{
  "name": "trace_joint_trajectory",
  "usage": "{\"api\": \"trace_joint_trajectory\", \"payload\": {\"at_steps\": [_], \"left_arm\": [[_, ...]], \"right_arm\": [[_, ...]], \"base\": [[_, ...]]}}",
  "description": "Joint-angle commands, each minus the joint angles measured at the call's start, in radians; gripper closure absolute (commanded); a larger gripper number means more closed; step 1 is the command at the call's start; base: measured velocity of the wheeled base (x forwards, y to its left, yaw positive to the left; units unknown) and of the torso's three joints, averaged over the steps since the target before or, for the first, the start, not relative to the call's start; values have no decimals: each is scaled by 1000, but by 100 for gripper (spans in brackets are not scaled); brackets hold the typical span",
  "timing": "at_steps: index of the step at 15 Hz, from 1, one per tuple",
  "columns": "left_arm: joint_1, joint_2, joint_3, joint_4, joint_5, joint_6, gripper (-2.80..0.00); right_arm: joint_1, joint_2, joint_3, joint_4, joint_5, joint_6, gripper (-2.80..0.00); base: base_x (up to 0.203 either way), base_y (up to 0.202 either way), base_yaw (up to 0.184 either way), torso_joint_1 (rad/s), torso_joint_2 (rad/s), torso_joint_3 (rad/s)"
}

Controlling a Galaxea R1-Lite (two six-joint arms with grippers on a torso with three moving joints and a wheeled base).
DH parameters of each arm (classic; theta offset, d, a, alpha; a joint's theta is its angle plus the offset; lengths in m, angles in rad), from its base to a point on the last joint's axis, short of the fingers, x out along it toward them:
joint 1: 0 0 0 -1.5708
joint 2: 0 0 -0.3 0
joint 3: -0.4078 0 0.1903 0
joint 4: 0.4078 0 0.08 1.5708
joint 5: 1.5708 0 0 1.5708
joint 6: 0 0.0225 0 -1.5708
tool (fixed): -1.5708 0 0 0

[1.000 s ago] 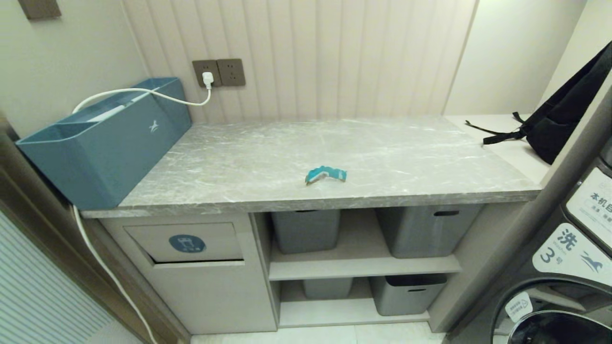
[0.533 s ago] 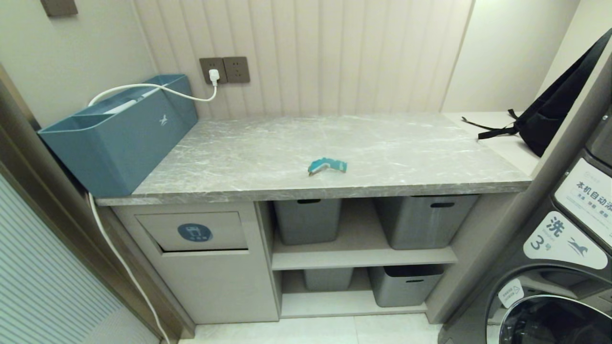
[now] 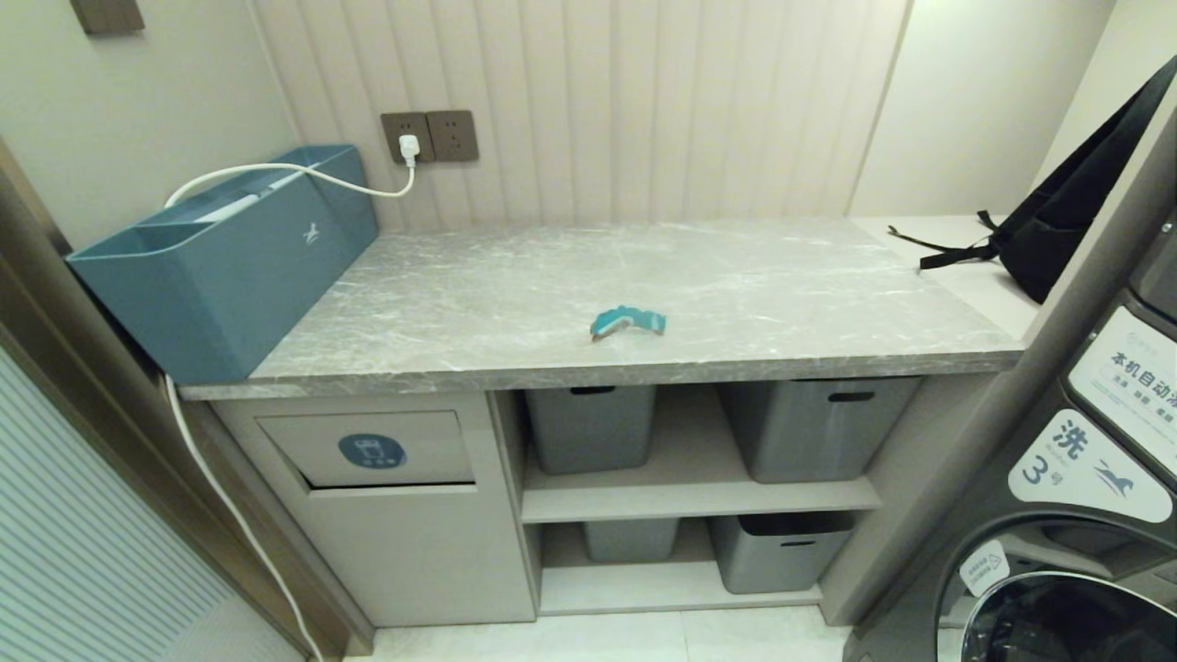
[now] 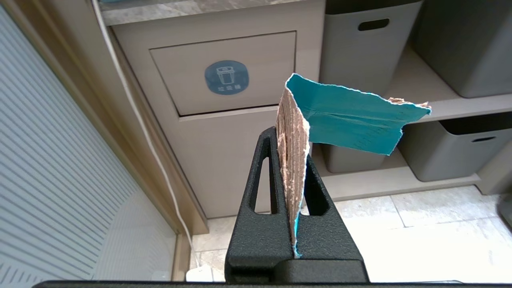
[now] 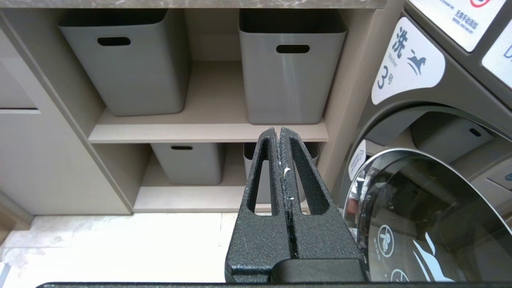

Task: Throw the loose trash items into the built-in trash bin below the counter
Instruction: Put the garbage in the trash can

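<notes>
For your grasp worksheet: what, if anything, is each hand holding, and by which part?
The left hand is shut on a teal wrapper scrap, pinching its folded brownish edge. The right hand is shut and holds nothing.

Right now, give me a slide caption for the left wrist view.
Left gripper shut on a teal scrap, facing the trash bin flap.

teal box [image 3: 221,267] left, cable plugged in | grey storage bins [image 3: 818,428] shelved | backpack [image 3: 1067,221] right | washing machine [image 3: 1076,515]

Teal scrap [image 4: 352,124] (brown corrugated back), grey white-veined counter [image 3: 736,285], beige bin flap [image 3: 368,448].
</notes>
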Motion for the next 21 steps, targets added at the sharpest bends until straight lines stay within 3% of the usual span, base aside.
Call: {"api": "trace_joint_trajectory", "payload": {"at_steps": [1, 21], "left_arm": [[0, -1, 0, 0, 0, 2, 0], [0, -1, 0, 1, 0, 2, 0]], "right_arm": [[0, -2, 0, 1, 0, 0, 0], [0, -1, 0, -1, 0, 0, 0]], "base": [[0, 0, 0, 0, 0, 0], [0, 0, 0, 0, 0, 0]]}}
